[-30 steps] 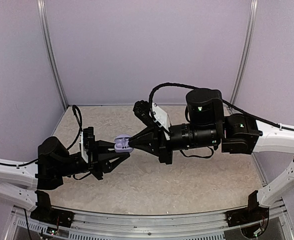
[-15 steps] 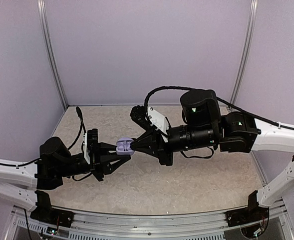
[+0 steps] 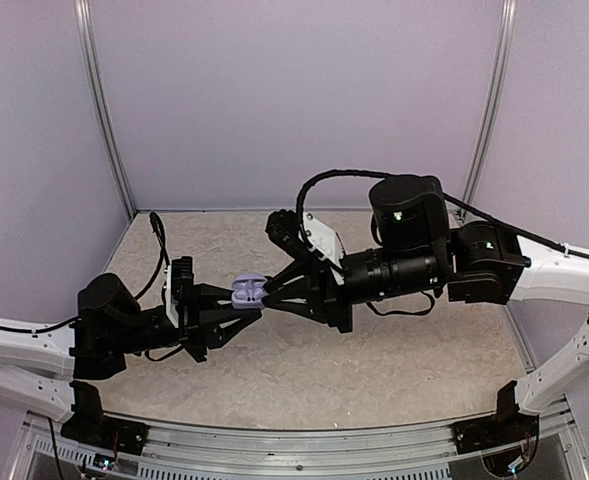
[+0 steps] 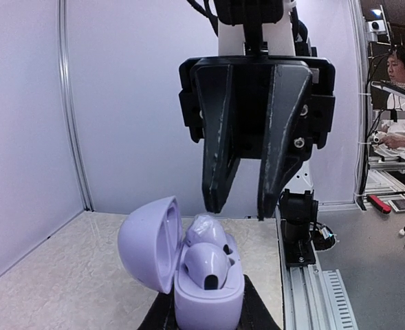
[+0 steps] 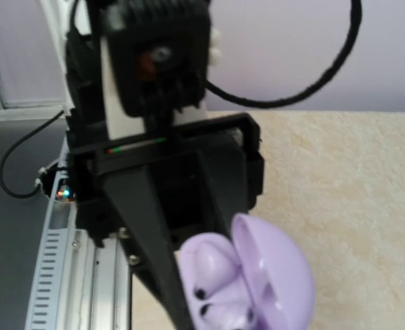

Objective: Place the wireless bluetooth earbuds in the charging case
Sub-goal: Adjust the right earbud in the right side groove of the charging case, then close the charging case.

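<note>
My left gripper [image 3: 242, 300] is shut on the base of the charging case [image 3: 247, 291] and holds it in the air above the table. In the left wrist view the case [image 4: 209, 295] stands with its lid [image 4: 147, 240] swung open to the left. Two wireless bluetooth earbuds sit in its hollows, one in front [image 4: 205, 265] and one behind [image 4: 205, 230]. My right gripper [image 4: 238, 206] points at the case from the far side, fingers slightly apart and empty, tips just above the rear earbud. The right wrist view shows the case [image 5: 223, 289] between the left gripper's black fingers [image 5: 147, 227].
The beige tabletop [image 3: 374, 370] lies below both arms, with pale walls behind and at the sides. An aluminium rail [image 3: 304, 455] runs along the near edge. The right arm's base [image 4: 300, 227] stands on that rail. A person at a bench [image 4: 398, 69] is outside the cell.
The right arm pushed left toward the case, then drew back a little to the right. The left gripper, still holding the open case, hardly moved.
</note>
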Tool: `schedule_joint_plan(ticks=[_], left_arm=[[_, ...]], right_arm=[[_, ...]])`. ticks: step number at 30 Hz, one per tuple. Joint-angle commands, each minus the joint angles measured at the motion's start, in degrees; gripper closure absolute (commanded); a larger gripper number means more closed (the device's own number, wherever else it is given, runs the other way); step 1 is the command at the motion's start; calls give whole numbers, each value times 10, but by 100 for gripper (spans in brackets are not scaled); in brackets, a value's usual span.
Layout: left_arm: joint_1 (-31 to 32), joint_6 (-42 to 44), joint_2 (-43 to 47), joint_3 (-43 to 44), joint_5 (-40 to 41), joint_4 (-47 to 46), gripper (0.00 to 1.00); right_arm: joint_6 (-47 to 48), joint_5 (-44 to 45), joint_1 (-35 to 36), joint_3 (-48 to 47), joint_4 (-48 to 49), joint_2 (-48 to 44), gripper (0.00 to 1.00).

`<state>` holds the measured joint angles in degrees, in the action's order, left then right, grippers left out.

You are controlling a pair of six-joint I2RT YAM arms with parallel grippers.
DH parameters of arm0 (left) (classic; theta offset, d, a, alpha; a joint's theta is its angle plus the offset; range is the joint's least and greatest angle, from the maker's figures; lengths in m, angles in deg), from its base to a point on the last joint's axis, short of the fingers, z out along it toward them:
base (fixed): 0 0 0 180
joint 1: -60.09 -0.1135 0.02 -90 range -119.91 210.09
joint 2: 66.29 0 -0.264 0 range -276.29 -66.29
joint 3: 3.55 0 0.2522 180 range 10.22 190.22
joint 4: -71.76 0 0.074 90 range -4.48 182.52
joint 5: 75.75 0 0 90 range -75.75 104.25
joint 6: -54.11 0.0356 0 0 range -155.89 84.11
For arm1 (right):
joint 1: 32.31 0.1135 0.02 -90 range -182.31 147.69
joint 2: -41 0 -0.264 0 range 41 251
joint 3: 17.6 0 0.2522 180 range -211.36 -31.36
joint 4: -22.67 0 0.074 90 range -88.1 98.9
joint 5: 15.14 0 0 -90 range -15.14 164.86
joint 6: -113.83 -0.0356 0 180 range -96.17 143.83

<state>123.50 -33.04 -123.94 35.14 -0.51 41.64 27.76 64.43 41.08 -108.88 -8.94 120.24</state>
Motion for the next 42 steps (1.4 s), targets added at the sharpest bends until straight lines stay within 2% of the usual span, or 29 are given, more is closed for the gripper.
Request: schedule_joint_plan(ticks=[1,4,8,11,18,32,42], left_arm=[[3,-2,5,22,-7,-29,94],[2,-2,5,23,-8,-29,94],[3,-3,5,24,-11,-28,94],[3,-2,7,26,-14,-28,94],[4,-6,7,27,-20,-34,94],[6,-13,5,28,-23,-38,94],[3,-26,0,33,-10,-33,93]], right_arm=[[17,-30,7,1,5,-39,75],[22,-38,7,7,15,-52,66],[18,-5,3,23,34,-66,38],[11,-11,-9,24,35,-63,24],[3,-39,-20,26,41,-39,3],[38,-73,-21,0,40,23,1],[53,-107,-18,15,64,-3,2]])
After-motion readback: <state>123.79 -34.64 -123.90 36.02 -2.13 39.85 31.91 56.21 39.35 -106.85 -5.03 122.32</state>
